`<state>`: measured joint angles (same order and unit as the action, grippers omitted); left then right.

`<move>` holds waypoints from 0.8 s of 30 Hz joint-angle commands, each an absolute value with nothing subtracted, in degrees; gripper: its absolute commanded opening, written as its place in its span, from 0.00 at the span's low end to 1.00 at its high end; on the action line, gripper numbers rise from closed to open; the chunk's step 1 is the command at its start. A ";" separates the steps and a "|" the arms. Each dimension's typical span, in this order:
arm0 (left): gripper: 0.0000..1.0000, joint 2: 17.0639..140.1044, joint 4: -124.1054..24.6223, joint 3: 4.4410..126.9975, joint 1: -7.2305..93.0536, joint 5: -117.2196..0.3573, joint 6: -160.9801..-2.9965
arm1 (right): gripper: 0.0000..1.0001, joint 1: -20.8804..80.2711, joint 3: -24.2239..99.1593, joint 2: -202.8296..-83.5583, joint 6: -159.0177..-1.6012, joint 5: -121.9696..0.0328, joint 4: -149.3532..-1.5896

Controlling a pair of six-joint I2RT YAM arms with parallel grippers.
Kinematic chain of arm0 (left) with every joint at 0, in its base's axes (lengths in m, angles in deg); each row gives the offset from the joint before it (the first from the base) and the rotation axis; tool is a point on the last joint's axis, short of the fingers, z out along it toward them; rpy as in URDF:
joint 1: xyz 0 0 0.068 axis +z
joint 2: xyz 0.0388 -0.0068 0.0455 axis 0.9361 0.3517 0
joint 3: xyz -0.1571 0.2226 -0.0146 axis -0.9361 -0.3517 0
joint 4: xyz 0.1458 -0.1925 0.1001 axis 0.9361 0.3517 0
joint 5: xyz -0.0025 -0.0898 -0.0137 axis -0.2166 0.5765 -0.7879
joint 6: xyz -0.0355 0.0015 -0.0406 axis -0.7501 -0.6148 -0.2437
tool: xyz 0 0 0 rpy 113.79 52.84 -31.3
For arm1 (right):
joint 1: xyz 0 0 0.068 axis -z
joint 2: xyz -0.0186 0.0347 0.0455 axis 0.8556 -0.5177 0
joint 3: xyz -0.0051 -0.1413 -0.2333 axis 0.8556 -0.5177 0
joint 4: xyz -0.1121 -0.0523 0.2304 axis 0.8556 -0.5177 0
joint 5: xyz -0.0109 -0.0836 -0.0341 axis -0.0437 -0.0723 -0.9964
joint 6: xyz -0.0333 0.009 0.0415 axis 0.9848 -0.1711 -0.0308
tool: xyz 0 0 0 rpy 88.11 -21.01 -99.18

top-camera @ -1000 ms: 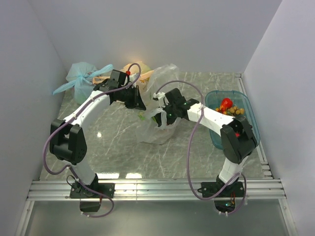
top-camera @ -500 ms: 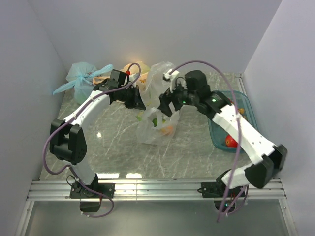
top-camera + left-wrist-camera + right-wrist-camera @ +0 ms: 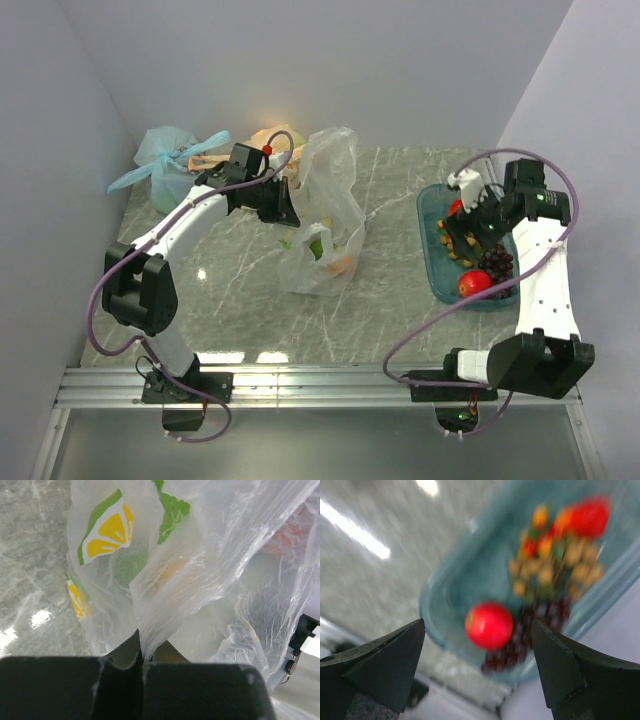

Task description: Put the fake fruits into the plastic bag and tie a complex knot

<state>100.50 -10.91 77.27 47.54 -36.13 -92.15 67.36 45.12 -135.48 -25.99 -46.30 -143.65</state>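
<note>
Two left fingers (image 3: 100, 690) clamp the plastic bag (image 3: 200, 580); right fingers (image 3: 380, 665), spread apart, hang above the fake fruits (image 3: 489, 626).

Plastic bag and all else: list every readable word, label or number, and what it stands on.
None readable in any view.
The plastic bag bears only pictures, lemon-slice prints and green leaf shapes, no words.
The right wrist view is blurred.

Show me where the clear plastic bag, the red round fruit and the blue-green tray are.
clear plastic bag (image 3: 338, 185), top external view, on its raised upper part.
red round fruit (image 3: 489, 625), right wrist view, on its middle.
blue-green tray (image 3: 470, 577), right wrist view, on its bare floor.
</note>
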 commanded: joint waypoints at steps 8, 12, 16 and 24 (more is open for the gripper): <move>0.01 97.31 -13.10 76.70 45.95 -37.42 -91.06 | 0.94 79.47 29.25 -143.50 -28.92 -62.46 -142.74; 0.01 96.78 -13.36 75.56 45.86 -38.56 -90.98 | 0.94 79.56 27.84 -146.57 -35.60 -63.33 -137.64; 0.01 96.69 -13.18 75.38 45.77 -38.39 -91.41 | 0.95 79.57 27.75 -151.22 -38.07 -62.37 -136.32; 0.00 97.48 -12.92 76.69 45.86 -39.18 -91.42 | 0.95 79.48 27.40 -158.52 -40.71 -60.44 -132.53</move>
